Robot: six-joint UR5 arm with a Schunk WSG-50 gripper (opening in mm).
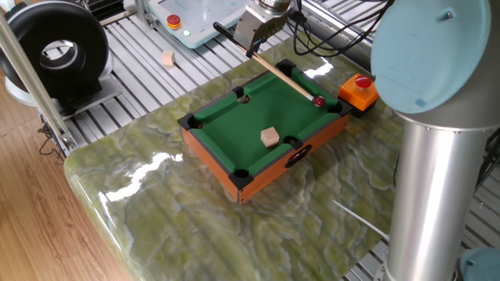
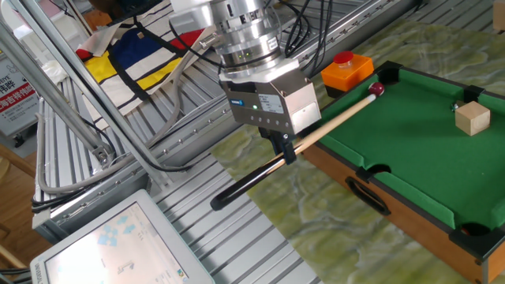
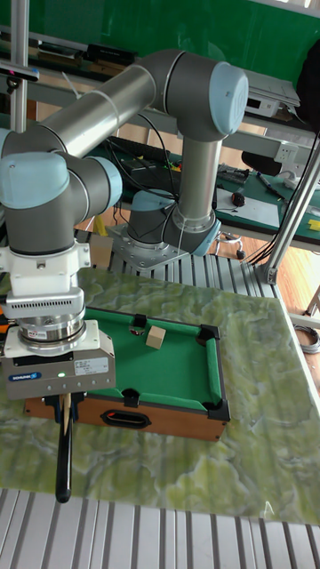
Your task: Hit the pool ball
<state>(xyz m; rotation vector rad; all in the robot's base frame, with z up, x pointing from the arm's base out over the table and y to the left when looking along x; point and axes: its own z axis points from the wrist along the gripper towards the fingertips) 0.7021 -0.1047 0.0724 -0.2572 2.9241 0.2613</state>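
Observation:
The pool ball [image 1: 319,101] [image 2: 377,89], tiny and dark red, rests on the green felt of the small pool table [image 1: 234,125] [image 2: 418,166] [image 3: 178,369], by the corner pocket nearest the orange button box. My gripper [image 2: 287,148] [image 1: 255,48] [image 3: 64,404] is shut on a wooden cue [image 2: 331,122] [image 1: 283,74] with a black butt [image 3: 63,462]. The cue's tip touches or nearly touches the ball. In the tall fixed view the ball is hidden behind my gripper.
A tan wooden cube [image 1: 270,137] [image 2: 473,118] [image 3: 156,337] sits on the felt. A red button on an orange box [image 1: 360,90] [image 2: 346,70] stands just beyond the table corner. Another small cube [image 1: 168,58] lies on the slatted metal surface. A grey arm column [image 1: 433,179] rises at right.

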